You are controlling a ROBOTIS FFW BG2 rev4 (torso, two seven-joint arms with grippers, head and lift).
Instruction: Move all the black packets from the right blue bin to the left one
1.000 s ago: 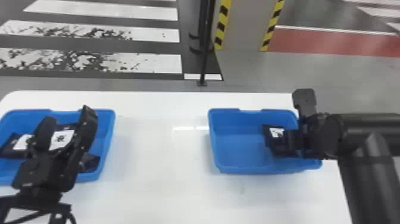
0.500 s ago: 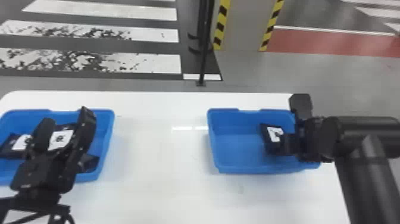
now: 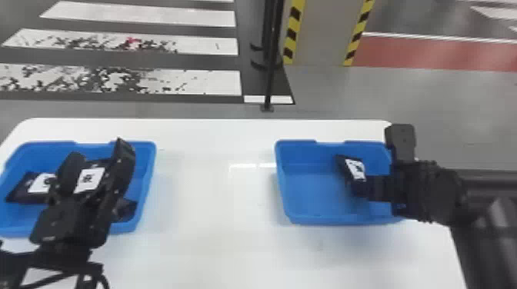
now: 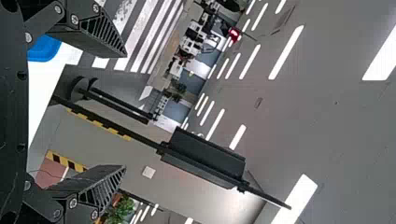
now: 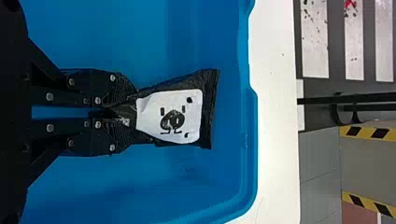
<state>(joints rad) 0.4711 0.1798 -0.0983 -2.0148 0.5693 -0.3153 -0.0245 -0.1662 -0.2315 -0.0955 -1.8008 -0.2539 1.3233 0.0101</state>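
In the head view, a white bench [image 3: 215, 246] carries two blue bins. The left blue bin [image 3: 150, 173] lies by the bench's left edge, the right blue bin [image 3: 307, 192] close to its far right corner. Above the left blue bin is the left end effector [image 3: 99, 148], released, its two fingers well apart. Under it in that bin lie black packets: a white-labelled packet [image 3: 30, 188] toward the bin's left side, another labelled packet [image 3: 90, 178] seen between the fingers, and a dark packet [image 3: 126, 209] near its right wall. The right end effector [image 3: 357, 186] reaches in over the bench's right edge, low in the right blue bin, grasping a black packet [image 3: 353, 168] with a white label. Beyond the bench's far edge stand a black pole [image 3: 271, 77] and a panel [image 3: 323, 34] edged in yellow and black, on a floor [image 3: 184, 111] with white stripes.

In the left wrist view, the left end effector [image 4: 125, 110] has nothing between its spread fingers. A black stand [image 4: 205, 158] and a green plant [image 4: 122, 210] show farther off.

In the right wrist view, the right end effector [image 5: 133, 112] is clenched on the narrowed end of its packet. The wider end, with a black face printed on the label, spreads out past the fingertips, inside the bin's walls.
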